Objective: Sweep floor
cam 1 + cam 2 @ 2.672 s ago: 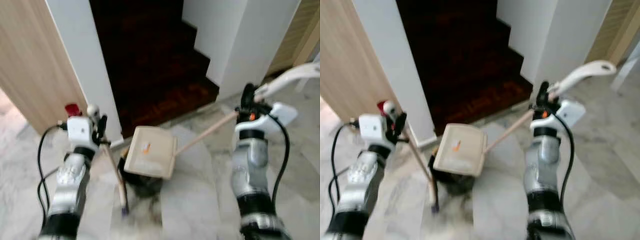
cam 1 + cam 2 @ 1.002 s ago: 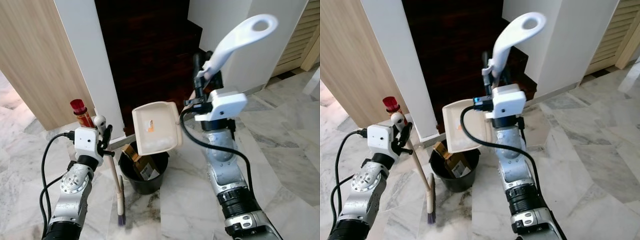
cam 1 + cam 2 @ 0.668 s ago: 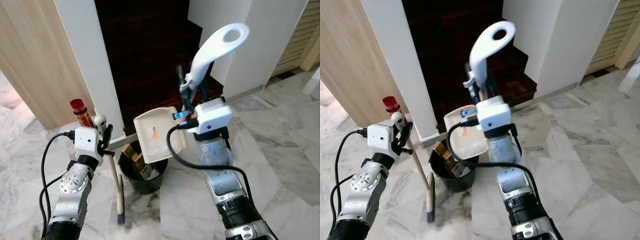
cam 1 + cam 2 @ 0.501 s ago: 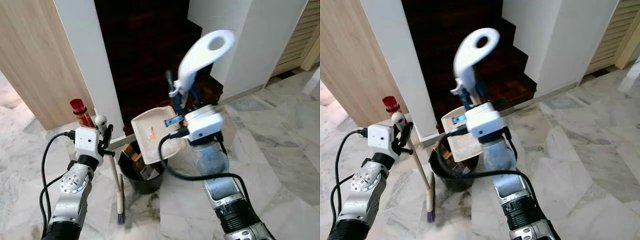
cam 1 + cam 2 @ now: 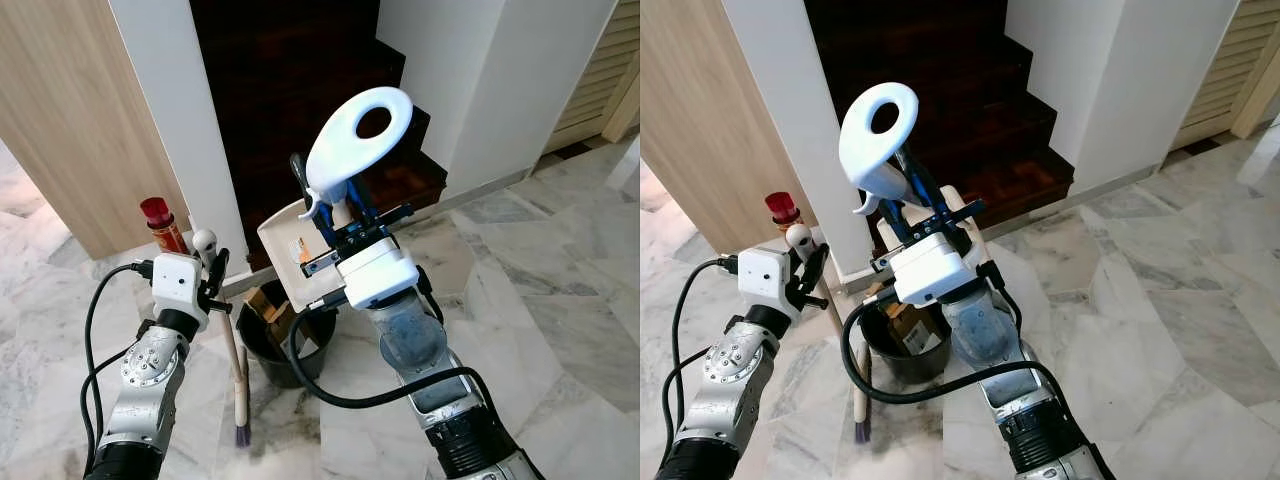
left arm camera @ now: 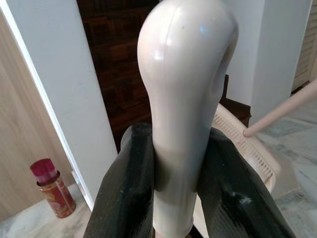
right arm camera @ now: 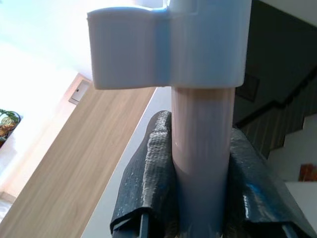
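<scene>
My right gripper (image 5: 338,212) is shut on the shaft of a long-handled dustpan, just below its white loop handle (image 5: 362,132). The cream pan (image 5: 288,252) hangs steeply tilted over a black bin (image 5: 283,362) that holds cardboard scraps. My left gripper (image 5: 215,281) is shut on a broom's stick (image 5: 233,352) just under its white knob; the bristle end (image 5: 241,435) rests on the marble floor left of the bin. In the left wrist view the knob (image 6: 183,94) sits between black fingers (image 6: 130,188). In the right wrist view the shaft (image 7: 202,168) is clamped between black fingers (image 7: 153,173).
A red-capped can (image 5: 162,227) stands on the floor against the white wall pillar (image 5: 170,110). Dark wooden stairs (image 5: 300,90) rise behind the bin. A wood panel is at the left and a louvred door (image 5: 600,70) at the far right. Open marble floor lies to the right.
The right arm has swung the dustpan leftward and tipped it steeply over the bin, so its loop handle now stands left of where it was. The left arm and broom have moved a little.
</scene>
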`<state>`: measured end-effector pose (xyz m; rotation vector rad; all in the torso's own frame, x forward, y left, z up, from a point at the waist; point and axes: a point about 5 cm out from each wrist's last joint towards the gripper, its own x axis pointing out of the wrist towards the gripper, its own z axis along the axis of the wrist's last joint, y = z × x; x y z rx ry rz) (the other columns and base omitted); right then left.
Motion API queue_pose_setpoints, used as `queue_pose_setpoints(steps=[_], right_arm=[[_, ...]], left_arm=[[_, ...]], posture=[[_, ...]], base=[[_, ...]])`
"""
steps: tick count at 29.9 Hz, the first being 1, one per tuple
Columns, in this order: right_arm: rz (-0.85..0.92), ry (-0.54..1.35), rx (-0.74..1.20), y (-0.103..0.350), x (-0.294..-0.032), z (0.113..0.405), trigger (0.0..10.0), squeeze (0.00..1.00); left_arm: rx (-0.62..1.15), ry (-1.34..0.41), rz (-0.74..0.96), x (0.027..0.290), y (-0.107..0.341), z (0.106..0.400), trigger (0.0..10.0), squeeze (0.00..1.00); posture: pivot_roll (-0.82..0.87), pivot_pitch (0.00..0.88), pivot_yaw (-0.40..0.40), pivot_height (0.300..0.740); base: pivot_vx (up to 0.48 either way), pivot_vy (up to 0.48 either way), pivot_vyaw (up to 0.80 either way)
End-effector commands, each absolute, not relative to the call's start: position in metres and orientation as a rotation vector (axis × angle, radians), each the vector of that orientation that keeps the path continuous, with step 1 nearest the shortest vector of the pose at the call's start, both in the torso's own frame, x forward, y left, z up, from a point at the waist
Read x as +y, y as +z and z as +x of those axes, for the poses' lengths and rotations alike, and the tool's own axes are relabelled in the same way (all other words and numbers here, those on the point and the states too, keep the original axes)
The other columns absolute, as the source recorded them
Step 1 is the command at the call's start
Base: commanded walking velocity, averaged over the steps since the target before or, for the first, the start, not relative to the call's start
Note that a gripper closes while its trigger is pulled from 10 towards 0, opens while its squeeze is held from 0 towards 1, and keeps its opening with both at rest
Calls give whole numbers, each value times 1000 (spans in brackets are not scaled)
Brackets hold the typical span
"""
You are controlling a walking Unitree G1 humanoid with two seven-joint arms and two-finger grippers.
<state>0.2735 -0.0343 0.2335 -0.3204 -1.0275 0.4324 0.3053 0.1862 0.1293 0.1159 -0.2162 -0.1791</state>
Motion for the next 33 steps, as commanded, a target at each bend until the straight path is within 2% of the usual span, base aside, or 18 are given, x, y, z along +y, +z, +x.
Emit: queue_pose_setpoints(steps=[1,16,33], right_arm=[[-322,439,-1174,252,-30,259,10000,0],[-408,433,-1271,253,-23,245,10000,0],[-387,437,-1249,251,-19,244,10000,0]], left_arm=[[-273,-197,164,185,140,305,10000,0],[-276,-207,169,184,140,306,10000,0],[-283,-212,171,182,142,306,10000,0]], posture=[[77,65,31,740],[77,66,31,740],[77,64,28,740]], base=[[0,0,0],[0,0,0],[0,0,0]])
